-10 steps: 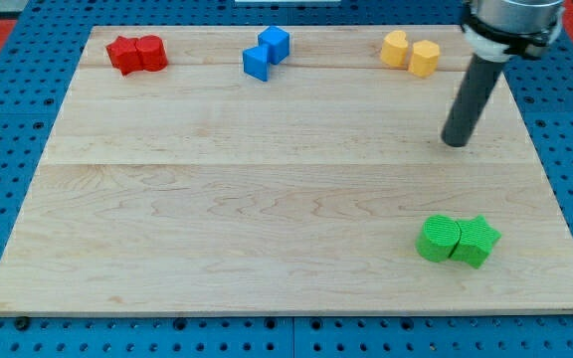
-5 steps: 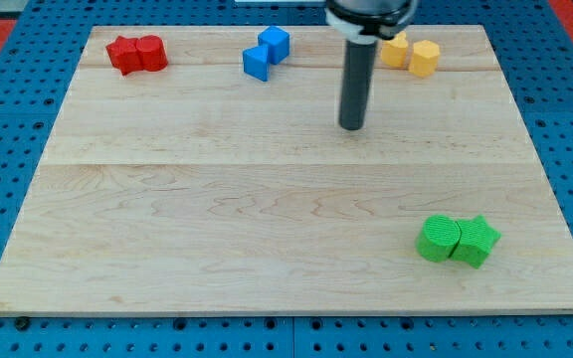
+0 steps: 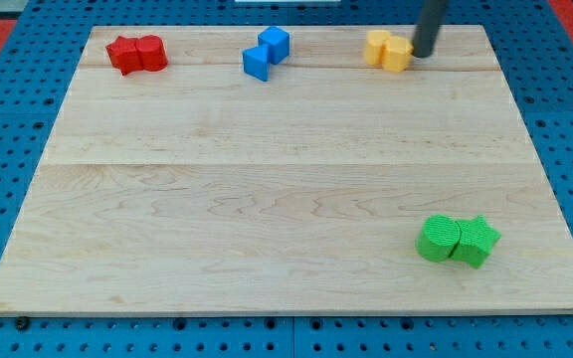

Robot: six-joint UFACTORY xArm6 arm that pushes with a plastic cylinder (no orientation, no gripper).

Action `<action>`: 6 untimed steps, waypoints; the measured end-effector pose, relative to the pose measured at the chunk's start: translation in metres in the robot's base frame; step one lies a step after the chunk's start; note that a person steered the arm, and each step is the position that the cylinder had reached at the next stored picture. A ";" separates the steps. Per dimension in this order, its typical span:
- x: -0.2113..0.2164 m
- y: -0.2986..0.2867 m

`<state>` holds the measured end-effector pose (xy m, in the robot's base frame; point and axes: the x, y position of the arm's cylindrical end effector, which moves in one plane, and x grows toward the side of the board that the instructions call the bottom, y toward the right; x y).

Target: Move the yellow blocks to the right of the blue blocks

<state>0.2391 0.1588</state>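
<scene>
My end effector is a plain rod with nothing to open or close; my tip [image 3: 422, 54] sits against the view's right side of the yellow blocks [image 3: 387, 50], near the worktop [image 3: 267, 199] top edge. The pair lies right of the blue blocks [image 3: 266, 53], well apart. They look small, rigid and light, likely to slide freely and rotate if contacted off-centre; push each flat face centrally.
</scene>
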 end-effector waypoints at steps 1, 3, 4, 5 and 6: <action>-0.016 -0.031; -0.028 -0.111; -0.028 -0.122; -0.028 -0.045; -0.025 -0.001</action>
<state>0.2139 0.1579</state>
